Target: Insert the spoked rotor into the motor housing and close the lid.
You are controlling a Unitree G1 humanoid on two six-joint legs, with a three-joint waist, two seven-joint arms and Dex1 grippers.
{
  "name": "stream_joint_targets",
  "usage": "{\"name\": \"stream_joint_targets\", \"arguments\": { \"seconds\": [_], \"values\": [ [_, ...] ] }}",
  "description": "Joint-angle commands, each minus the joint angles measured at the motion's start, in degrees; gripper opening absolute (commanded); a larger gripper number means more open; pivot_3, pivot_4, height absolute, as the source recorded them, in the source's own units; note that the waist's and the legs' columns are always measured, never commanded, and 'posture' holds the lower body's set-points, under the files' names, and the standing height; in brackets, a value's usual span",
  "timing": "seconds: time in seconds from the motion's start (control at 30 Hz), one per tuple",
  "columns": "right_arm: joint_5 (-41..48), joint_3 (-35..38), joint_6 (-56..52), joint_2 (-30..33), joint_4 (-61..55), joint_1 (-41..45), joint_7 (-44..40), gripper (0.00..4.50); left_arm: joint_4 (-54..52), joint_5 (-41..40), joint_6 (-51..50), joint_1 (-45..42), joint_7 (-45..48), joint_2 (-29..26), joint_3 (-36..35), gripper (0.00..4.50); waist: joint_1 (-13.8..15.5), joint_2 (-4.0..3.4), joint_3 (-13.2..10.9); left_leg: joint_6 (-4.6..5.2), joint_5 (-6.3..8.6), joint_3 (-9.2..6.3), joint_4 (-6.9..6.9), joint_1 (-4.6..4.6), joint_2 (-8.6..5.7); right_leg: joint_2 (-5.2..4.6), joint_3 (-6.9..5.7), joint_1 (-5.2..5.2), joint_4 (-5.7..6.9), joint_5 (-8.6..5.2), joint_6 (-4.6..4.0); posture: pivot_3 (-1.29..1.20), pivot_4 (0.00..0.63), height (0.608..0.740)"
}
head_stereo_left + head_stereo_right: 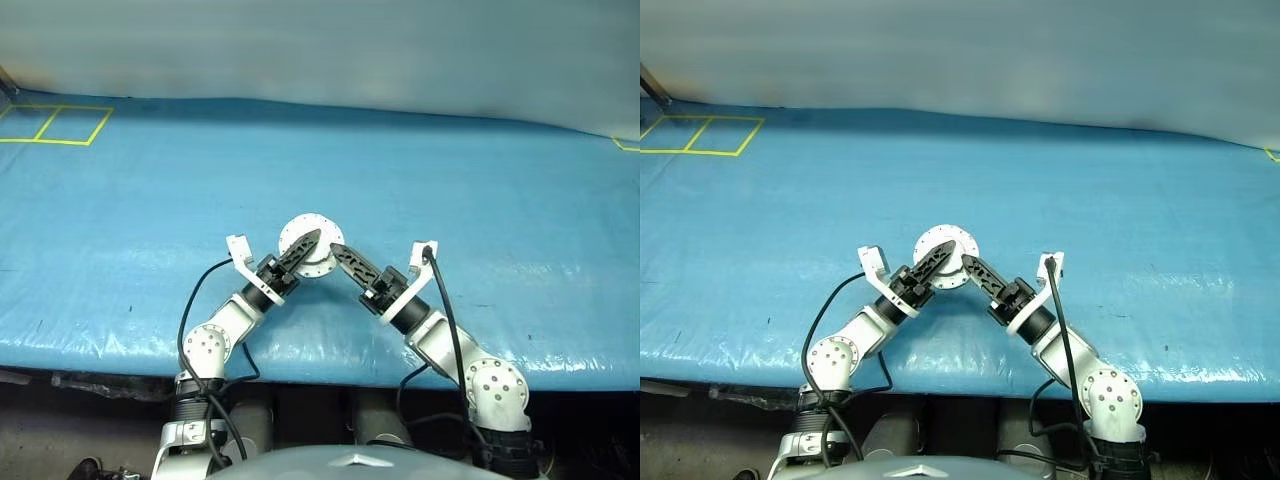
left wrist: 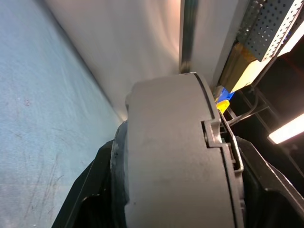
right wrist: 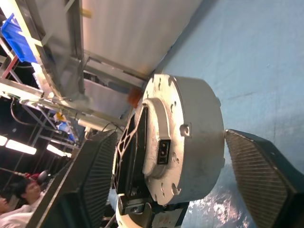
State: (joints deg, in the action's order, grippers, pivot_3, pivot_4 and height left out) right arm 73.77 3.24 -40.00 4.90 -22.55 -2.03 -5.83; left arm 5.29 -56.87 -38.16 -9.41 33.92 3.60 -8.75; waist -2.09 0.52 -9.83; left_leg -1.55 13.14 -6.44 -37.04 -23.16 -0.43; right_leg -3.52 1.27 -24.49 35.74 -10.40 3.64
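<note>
Two arms: both meet at one round motor assy, mid-table, near front edge.
Motor housing (image 1: 309, 246): round silver-grey unit, held up off the blue table cover (image 1: 480, 180) betw the two grippers; flat face w/ small holes turned up toward head cam.
Lid (image 3: 164, 147): shut against housing; silver outer face w/ small holes and raised centre shows in R wrist view, seam betw lid and body visible in L wrist view.
Spoked rotor: can't tell, nothing of the inside shows.
Left gripper (image 1: 303, 250): reaches in from L, fingers clamped on the housing; one black finger lies across the lid face, the other behind the unit. L wrist view has grey body sitting betw both black fingers (image 2: 95, 190), touching.
Right gripper (image 1: 338, 253): comes in from R, tips just beside housing's lower R edge. R wrist view: jaws spread wide, ribbed pads (image 3: 254, 171) either side of the unit w/ clear gap on the body side, so released, not gripping.
Table cover: blue, wrinkled, yellow taped squares (image 1: 55, 124) at far L corner.
Bkgd: a person (image 3: 21, 199) at edge of R wrist view, shelving w/ blue bin (image 3: 19, 40) behind.
</note>
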Motion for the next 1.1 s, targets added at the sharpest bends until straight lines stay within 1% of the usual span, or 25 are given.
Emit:
{"name": "stream_joint_targets", "arguments": {
  "seconds": [0.03, 0.1, 0.2, 0.27, 0.37, 0.4, 0.57, 0.63, 0.7, 0.8, 0.83, 0.87, 0.9, 0.97, 1.1],
  "values": [
    [-2.54, 1.93, 4.04, -1.1, -2.2, 1.29, 0.4, 3.88, 0.7, 0.51, 2.79, -0.19, -1.39, 3.55, -0.61, 2.93, -0.02, 0.01, -0.01, 0.0, 0.0, 0.0, 0.0, 0.01, 0.0, 0.0, 0.0, 0.0, 0.0, 0.01, 0.01, 0.0, 0.15, 0.74],
    [-3.54, 1.85, 4.38, -1.16, -2.43, 0.92, 0.7, 3.88, 1.59, 1.29, 4.88, -0.91, -2.66, 3.98, -1.48, 2.93, 0.03, 0.02, -0.01, 0.0, 0.0, -0.01, 0.0, -0.01, 0.0, 0.0, -0.01, 0.0, 0.0, 0.01, 0.01, 0.0, 0.15, 0.74],
    [-4.84, 2.03, 4.91, -1.09, -3.13, -0.21, 1.08, 3.88, 4.96, 2.51, 10.59, -4.5, -7.9, 4.9, -5.46, 2.93, 0.21, 0.04, -0.02, 0.0, 0.0, -0.03, 0.02, -0.03, 0.0, 0.0, -0.01, -0.02, -0.01, 0.01, 0.01, 0.0, 0.15, 0.74],
    [-5.48, 2.05, 4.95, -0.97, -3.35, -0.78, 1.26, 3.88, 7.44, 3.67, 13.03, -7.2, -9.37, 4.12, -6.7, 2.93, 0.4, 0.04, -0.03, 0.0, 0.0, -0.03, -0.01, -0.03, -0.01, 0.01, -0.01, -0.02, 0.0, 0.02, 0.03, 0.0, 0.15, 0.74],
    [-6.08, 1.99, 5.33, -1.17, -3.71, -1.5, 1.23, 3.88, 11.69, 4.36, 17.42, -11.96, -11.67, 3.79, -10.48, 2.93, 0.64, 0.07, -0.04, 0.0, 0.0, -0.03, -0.06, -0.06, -0.04, 0.0, 0.0, 0.0, -0.02, 0.04, 0.06, 0.0, 0.15, 0.74],
    [-6.46, 1.93, 5.51, -1.23, -3.77, -1.72, 1.21, 3.88, 14.0, 4.49, 19.13, -14.27, -13.18, 3.6, -12.18, 2.93, 0.67, 0.1, -0.05, 0.0, 0.0, -0.03, -0.07, -0.07, -0.04, 0.0, 0.0, 0.0, -0.03, 0.05, 0.07, 0.0, 0.15, 0.74],
    [-8.28, 1.43, 5.63, -1.26, -3.68, -1.99, 1.25, 3.88, 28.81, 11.31, 30.99, -26.48, -23.47, 1.89, -16.86, 2.93, 0.84, 0.21, -0.12, 0.0, 0.0, -0.04, -0.07, -0.09, -0.05, 0.02, -0.01, 0.0, -0.04, 0.07, 0.1, 0.0, 0.15, 0.74],
    [-9.34, 1.32, 5.68, -1.12, -3.9, -1.92, 1.39, 3.88, 34.2, 14.54, 35.24, -30.07, -24.73, 0.74, -17.24, 2.93, 0.77, 0.26, -0.15, 0.0, 0.0, -0.04, -0.07, -0.11, -0.06, 0.01, 0.0, 0.0, -0.06, 0.09, 0.13, 0.0, 0.15, 0.74],
    [-9.7, 1.43, 5.69, -1.08, -4.27, -2.0, 1.35, 3.88, 37.76, 17.5, 37.22, -31.77, -24.81, -0.19, -16.46, 2.93, 0.67, 0.26, -0.15, 0.0, 0.0, -0.04, -0.04, -0.12, -0.07, 0.01, 0.0, 0.0, -0.09, 0.11, 0.16, 0.0, 0.15, 0.74],
    [-9.81, 1.85, 5.51, -0.84, -4.72, -2.16, 1.46, 3.92, 40.3, 19.75, 38.39, -32.66, -24.09, -0.84, -16.04, 3.55, 0.59, 0.25, -0.14, 0.0, 0.0, -0.04, -0.01, -0.11, -0.07, 0.01, 0.01, 0.01, -0.09, 0.13, 0.19, 0.0, 0.15, 0.74],
    [-9.86, 1.95, 5.41, -0.75, -4.76, -2.21, 1.52, 3.92, 40.38, 20.54, 39.24, -32.52, -24.58, -0.89, -16.09, 3.85, 0.58, 0.26, -0.14, 0.0, 0.0, -0.04, -0.01, -0.1, -0.07, 0.01, 0.01, 0.01, -0.09, 0.13, 0.19, 0.0, 0.15, 0.74],
    [-9.91, 2.03, 5.32, -0.68, -4.74, -2.22, 1.62, 3.92, 40.19, 22.12, 40.87, -32.0, -26.08, -1.12, -15.91, 4.24, 0.6, 0.26, -0.14, 0.0, 0.0, -0.05, -0.02, -0.11, -0.07, 0.01, 0.01, 0.01, -0.08, 0.14, 0.19, 0.0, 0.15, 0.74],
    [-9.97, 2.08, 5.25, -0.62, -4.62, -2.16, 1.71, 3.92, 39.75, 24.29, 42.57, -31.15, -28.41, -1.56, -15.5, 4.46, 0.57, 0.25, -0.14, 0.0, 0.0, -0.05, -0.03, -0.09, -0.07, 0.01, 0.02, 0.03, -0.07, 0.14, 0.2, 0.0, 0.15, 0.74],
    [-10.04, 2.19, 4.92, -0.34, -4.33, -1.94, 2.11, 3.92, 37.57, 27.99, 44.94, -28.84, -31.08, -2.31, -14.36, 4.46, 0.28, 0.25, -0.14, 0.0, 0.0, -0.02, -0.02, 0.11, -0.07, 0.01, 0.06, 0.18, -0.05, 0.13, 0.19, 0.0, 0.15, 0.74],
    [-9.64, 2.72, 4.24, 0.16, -3.63, -1.12, 2.63, 3.92, 27.27, 30.45, 47.0, -22.26, -34.95, -1.63, -14.06, 4.46, -0.06, 0.24, -0.13, 0.0, 0.0, 0.0, 0.0, 0.32, -0.04, 0.02, 0.1, 0.3, 0.03, 0.11, 0.15, 0.0, 0.15, 0.74]
  ]
}}
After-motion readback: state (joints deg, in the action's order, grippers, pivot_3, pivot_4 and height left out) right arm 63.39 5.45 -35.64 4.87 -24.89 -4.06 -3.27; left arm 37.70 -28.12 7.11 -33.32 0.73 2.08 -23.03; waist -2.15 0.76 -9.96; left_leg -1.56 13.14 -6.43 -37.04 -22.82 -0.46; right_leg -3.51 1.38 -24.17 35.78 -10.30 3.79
